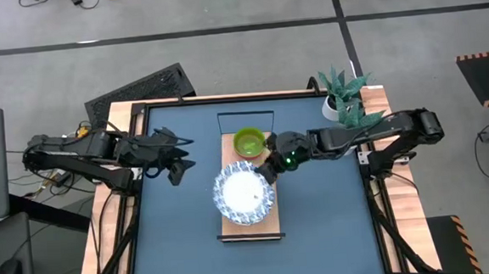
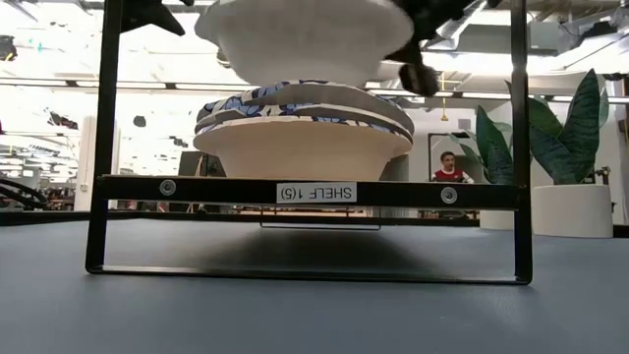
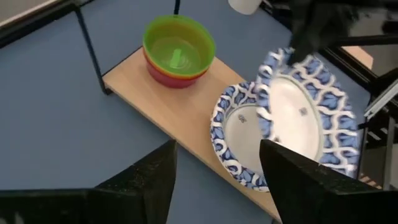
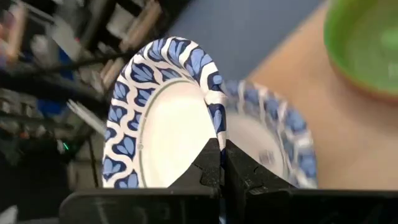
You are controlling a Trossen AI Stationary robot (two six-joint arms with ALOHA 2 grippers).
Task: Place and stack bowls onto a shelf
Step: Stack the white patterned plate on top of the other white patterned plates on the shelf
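A white dish with a blue patterned rim [image 4: 158, 130] hangs in my right gripper [image 4: 222, 163], which is shut on it above the stack of like dishes [image 1: 244, 196] on the wooden shelf [image 1: 231, 227]. In the low view the held dish [image 2: 305, 34] floats just over the stack [image 2: 305, 123]. A green bowl [image 1: 249, 141], nested on red and yellow ones [image 3: 177, 74], stands on the shelf's far end. My left gripper [image 3: 217, 180] is open, left of the shelf over the blue tabletop, and holds nothing. My right gripper pinches the held dish's blue patterned rim [image 4: 216, 121] between its two fingers, at the edge turned toward the table's right and far side. The fingers come slanting down from the right. The dish is lifted clear and tilted above the stack [image 4: 277, 143].
The shelf sits in a black metal frame [image 2: 103, 147] with a labelled front bar. A potted plant in a white pot [image 1: 337, 97] stands at the far right corner, beside the right arm. Blue tabletop [image 1: 335, 225] lies either side of the shelf. A person [image 2: 447, 167] shows far behind.
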